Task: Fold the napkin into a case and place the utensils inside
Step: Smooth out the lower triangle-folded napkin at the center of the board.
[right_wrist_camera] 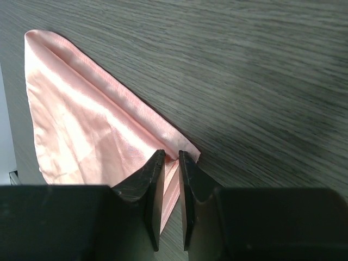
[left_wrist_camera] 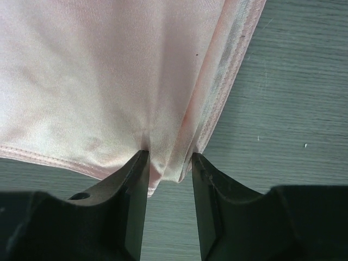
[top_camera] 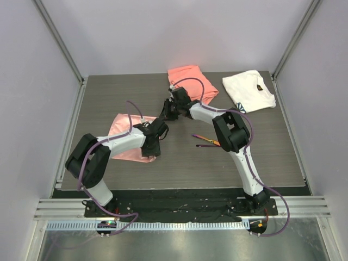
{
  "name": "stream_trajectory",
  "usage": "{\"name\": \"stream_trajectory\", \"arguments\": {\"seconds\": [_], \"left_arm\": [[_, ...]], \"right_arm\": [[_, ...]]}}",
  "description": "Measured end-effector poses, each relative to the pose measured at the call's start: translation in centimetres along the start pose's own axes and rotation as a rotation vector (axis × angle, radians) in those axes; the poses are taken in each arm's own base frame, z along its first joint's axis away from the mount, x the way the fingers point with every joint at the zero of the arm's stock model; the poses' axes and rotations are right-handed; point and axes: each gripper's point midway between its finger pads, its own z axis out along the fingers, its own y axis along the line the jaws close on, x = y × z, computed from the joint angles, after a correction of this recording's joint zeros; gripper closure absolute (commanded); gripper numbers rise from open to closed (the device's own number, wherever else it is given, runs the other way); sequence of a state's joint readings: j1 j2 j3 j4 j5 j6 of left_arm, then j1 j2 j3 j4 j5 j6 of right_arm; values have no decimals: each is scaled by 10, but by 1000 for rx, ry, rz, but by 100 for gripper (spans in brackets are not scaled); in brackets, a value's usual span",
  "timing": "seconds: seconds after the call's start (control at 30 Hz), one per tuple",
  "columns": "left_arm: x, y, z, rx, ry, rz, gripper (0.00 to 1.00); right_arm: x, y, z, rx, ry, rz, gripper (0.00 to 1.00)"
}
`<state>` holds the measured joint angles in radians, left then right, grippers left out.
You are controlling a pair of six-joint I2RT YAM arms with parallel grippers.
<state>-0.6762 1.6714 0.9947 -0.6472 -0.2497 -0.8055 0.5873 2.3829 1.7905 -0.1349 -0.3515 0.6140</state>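
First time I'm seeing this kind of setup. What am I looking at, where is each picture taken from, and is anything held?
Two robot arms are bolted at the near edge of a table. The wide picture looks down from above and behind them; the other two come from a camera on each wrist, so the black prongs there are that arm's own fingers. On the table lie a glossy pale-pink napkin, a coral-orange cloth, a white cloth and two thin utensils. The right gripper pinches a corner of the napkin. The left gripper has the napkin's edge bunched between its fingers, which stand apart; whether it truly grips is unclear.
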Motion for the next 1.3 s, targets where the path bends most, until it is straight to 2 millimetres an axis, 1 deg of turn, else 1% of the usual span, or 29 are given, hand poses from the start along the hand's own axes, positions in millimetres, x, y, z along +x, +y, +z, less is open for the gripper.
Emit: {"name": "stream_trajectory", "arguments": {"seconds": [0.1, 0.2, 0.3, 0.43, 0.6, 0.67, 0.73, 0.77, 0.83, 0.9, 0.97, 1.0, 1.03, 1.2, 1.3], "left_arm": [[0, 2, -3, -4, -5, -1, 59], [-3, 5, -14, 3, -28, -7, 59], [-7, 6, -20, 10, -48, -13, 61], [-4, 8, -17, -4, -36, -9, 59], [4, 10, -7, -36, -2, 4, 59], [7, 10, -3, -47, 8, 8, 62], [8, 10, -1, -53, 13, 7, 66], [8, 10, -1, -52, 12, 6, 69], [8, 9, -1, -54, 11, 5, 81], [8, 10, -1, -58, 7, 7, 83], [8, 11, -1, -67, 6, 11, 87], [8, 13, -1, -73, 6, 12, 97], [8, 15, -2, -83, 7, 16, 99], [7, 25, -9, -143, 7, 38, 100], [3, 26, -18, -167, -8, 60, 100]], "right_arm": [[0, -1, 0, 3, 0, -7, 86], [0, -2, 0, 7, 0, -11, 88], [1, -3, 0, 9, 0, -13, 87], [0, -2, 0, 8, 0, -12, 87], [0, -2, 0, 8, 0, -12, 87], [1, -2, 0, 8, 0, -12, 87], [1, -2, 1, 5, 2, -12, 87], [1, -2, 1, 3, 3, -13, 88], [1, -1, 1, -1, 4, -13, 88], [2, 0, 1, -5, 5, -14, 94], [2, 1, 1, -8, 7, -18, 98], [3, 2, 1, -9, 8, -21, 99], [5, 3, 2, -11, 10, -22, 99], [10, 10, 4, -17, 20, -31, 99], [11, 12, 3, -16, 23, -37, 99]]}}
